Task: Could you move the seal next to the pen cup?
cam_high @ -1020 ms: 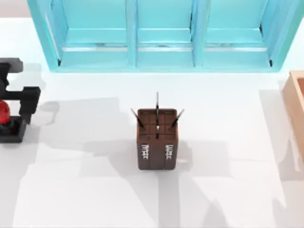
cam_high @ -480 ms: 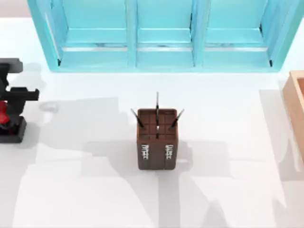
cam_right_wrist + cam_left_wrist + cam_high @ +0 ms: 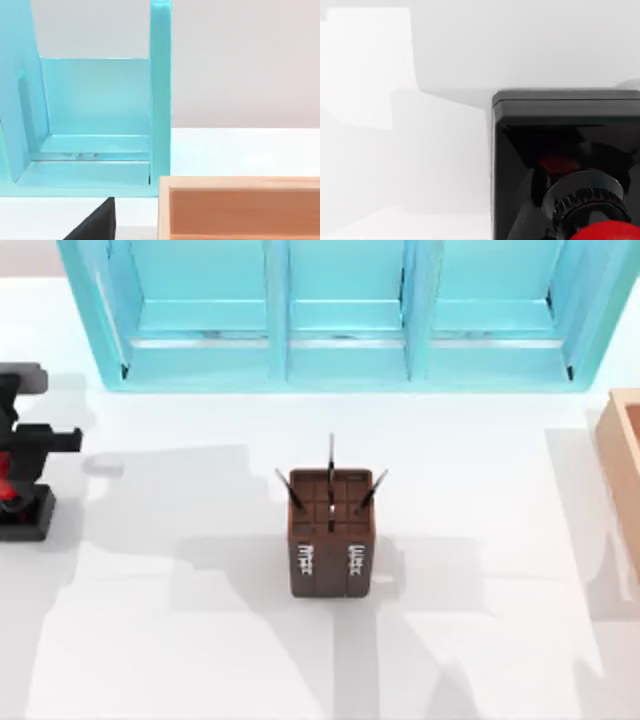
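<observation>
Illegible white markings on pen cup (image 3: pixel 331 558)

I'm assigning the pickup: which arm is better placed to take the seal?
Left. Its pincer is already at the seal at the table's left edge, and the left wrist view shows the red knob close up. The right wrist view faces the blue shelf and wooden tray, far from the seal.

Setting: office-style desk, rendered in simulation. Plain white table (image 3: pixel 480 640), no texture. Turquoise shelf unit (image 3: pixel 340 315) with open compartments along the far edge. Brown pen cup (image 3: pixel 332 532) with pens near the centre. Tan wooden tray (image 3: pixel 625 475) at the right edge.
</observation>
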